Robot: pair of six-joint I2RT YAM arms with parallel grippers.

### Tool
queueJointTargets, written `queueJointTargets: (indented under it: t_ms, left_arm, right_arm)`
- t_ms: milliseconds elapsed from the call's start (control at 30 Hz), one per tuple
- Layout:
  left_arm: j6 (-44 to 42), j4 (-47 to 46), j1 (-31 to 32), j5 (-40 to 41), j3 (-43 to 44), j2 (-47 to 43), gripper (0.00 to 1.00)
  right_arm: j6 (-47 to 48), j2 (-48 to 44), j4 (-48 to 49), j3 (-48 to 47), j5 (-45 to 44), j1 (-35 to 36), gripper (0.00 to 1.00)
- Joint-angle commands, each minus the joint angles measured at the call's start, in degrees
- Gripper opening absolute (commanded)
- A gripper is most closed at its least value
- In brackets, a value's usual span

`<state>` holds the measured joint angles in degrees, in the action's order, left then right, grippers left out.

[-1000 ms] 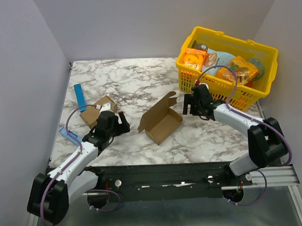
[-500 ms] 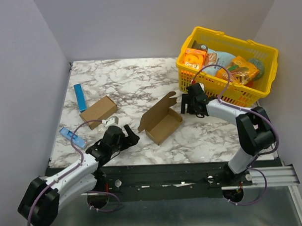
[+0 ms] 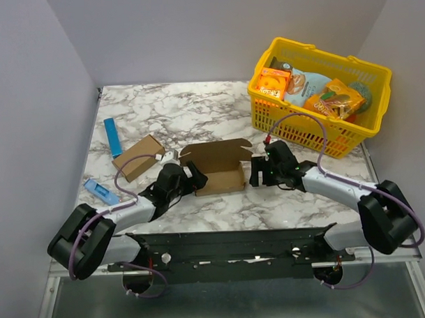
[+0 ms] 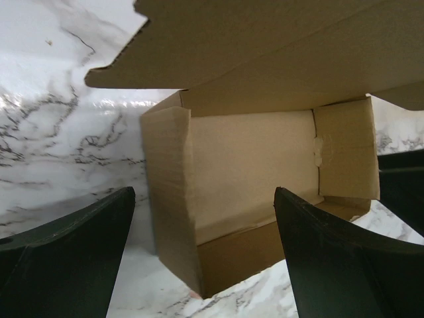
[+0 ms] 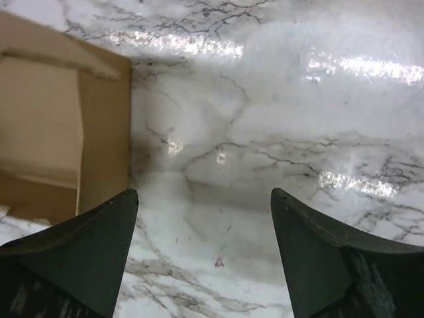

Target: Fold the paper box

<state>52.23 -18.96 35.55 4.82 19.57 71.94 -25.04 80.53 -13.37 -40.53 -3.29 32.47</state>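
From above the whole layout shows: the paper box (image 3: 216, 174) sits at the middle of the marble surface (image 3: 197, 111) as an open tray, its lid flap raised along the far side. Both arms lie low and stretch inward toward it, one at each end. The left arm reaches rightward, elbow near the surface, and the left fingers (image 3: 193, 178) end just beside the box's left end. The right arm mirrors it, the right fingers (image 3: 257, 173) just beside the box's right end. Whether either pair touches the cardboard cannot be told from there. A small brown carton (image 3: 138, 157) lies to the left, and a yellow basket (image 3: 365, 134) stands at the far right.

The left wrist view adds the box's bare inside, straight ahead past widely spread fingers with the lid overhanging, and nothing is gripped. The right wrist view shows its fingers equally wide over bare marble, holding nothing, with only a corner of the box at the left edge
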Motion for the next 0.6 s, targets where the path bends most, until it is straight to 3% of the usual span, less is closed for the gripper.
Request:
queueJointTargets:
  t_ms: [0, 233, 267, 567]
  left_arm:
    - [-6.61, 4.81, -4.25, 1.79, -0.06, -1.18, 0.96]
    - [-15.22, 9.38, -8.12, -2.61, -2.96, -13.73, 0.99]
    - [-15.31, 5.64, -9.52, -4.71, -5.05, -14.89, 0.99]
    - [-25.06, 2.44, -10.85, -9.30, -1.65, -16.40, 0.97]
  right_arm:
    - [-0.28, -7.30, 0.54, 4.23, 2.76, 0.05, 0.89]
    - [7.10, -17.68, -0.08, 3.28, 1.71, -0.12, 0.91]
    - [8.15, -18.39, 0.27, 2.83, 1.88, -0.30, 0.92]
    - [15.98, -13.04, 6.06, -2.97, 4.87, -0.56, 0.91]
